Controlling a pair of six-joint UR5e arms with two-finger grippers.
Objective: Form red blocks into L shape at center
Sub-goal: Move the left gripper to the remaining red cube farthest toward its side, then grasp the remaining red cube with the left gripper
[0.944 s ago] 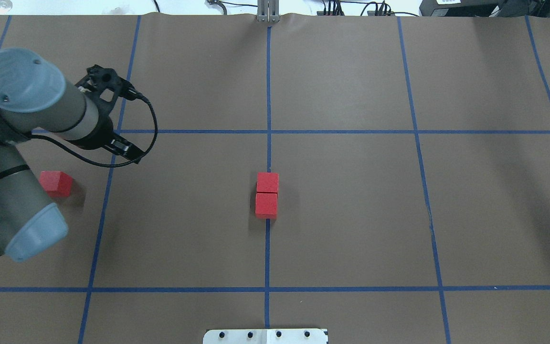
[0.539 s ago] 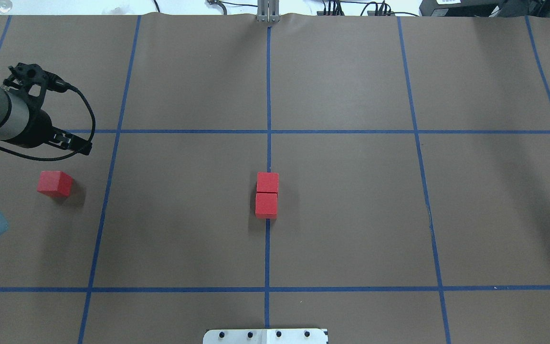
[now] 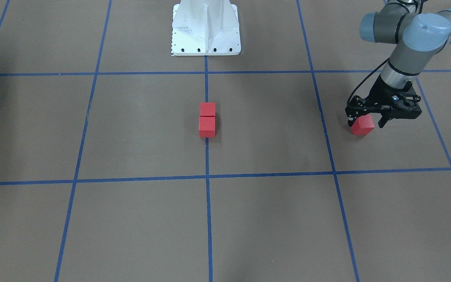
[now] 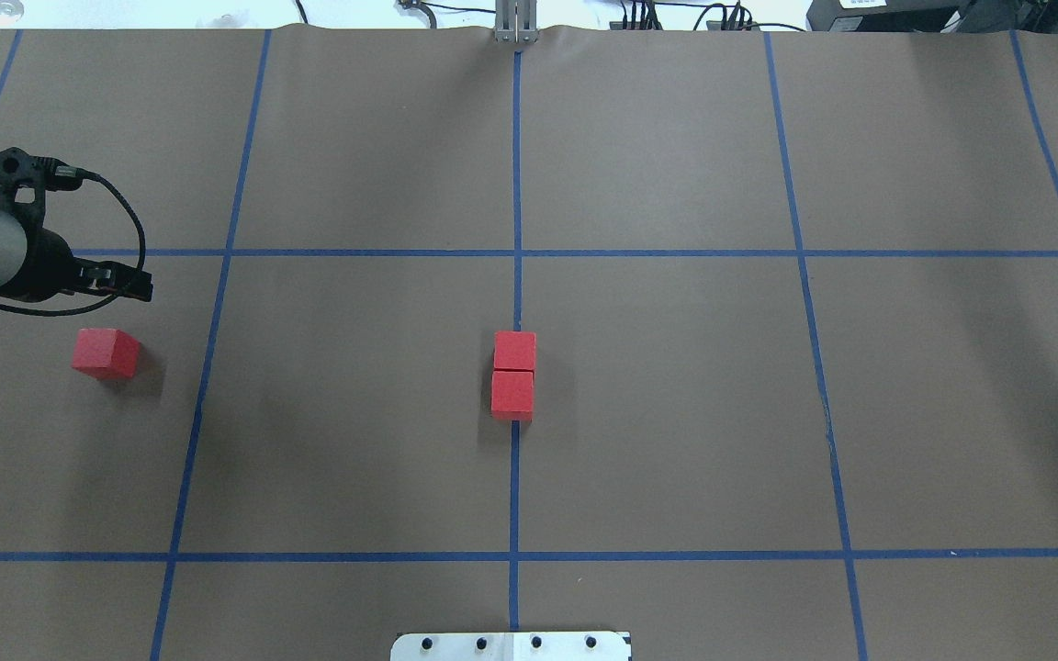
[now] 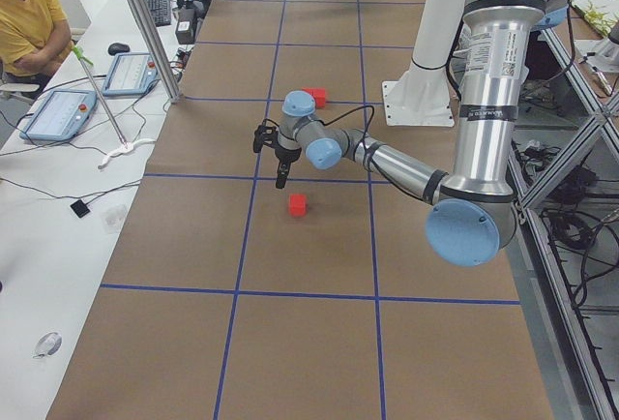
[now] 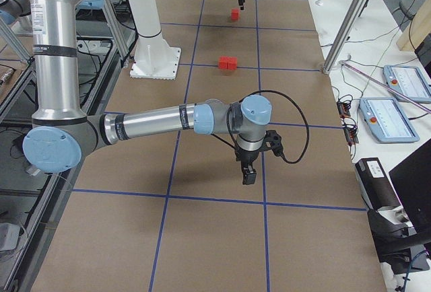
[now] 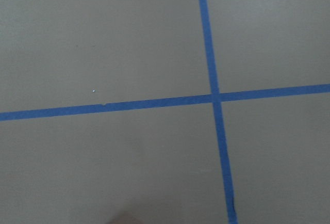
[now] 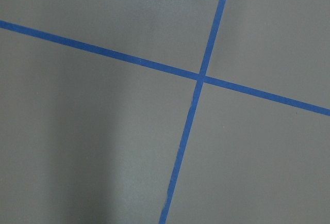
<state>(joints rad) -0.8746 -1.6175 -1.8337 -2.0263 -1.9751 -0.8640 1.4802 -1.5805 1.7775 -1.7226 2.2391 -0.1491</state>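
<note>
Two red blocks (image 4: 515,351) (image 4: 512,395) lie touching in a line on the centre tape line; they also show in the front view (image 3: 207,109) (image 3: 206,127). The third red block (image 4: 106,353) sits alone at the far left, seen too in the front view (image 3: 362,126) and the left view (image 5: 298,204). My left gripper (image 4: 120,280) hovers open and empty above the table, just beyond that lone block; in the front view (image 3: 366,118) its fingers straddle it. My right gripper (image 6: 248,174) shows only in the right side view, high over bare paper; it is open.
Brown paper with a blue tape grid (image 4: 517,252) covers the table. The white robot base (image 3: 206,31) stands at the near edge. A metal post (image 4: 515,23) is at the far edge. An operator (image 5: 29,23) and tablets sit beside the table.
My left arm has swung left and drawn back, carrying the gripper from the grid crossing to just beyond the lone block. The blocks have not moved.
</note>
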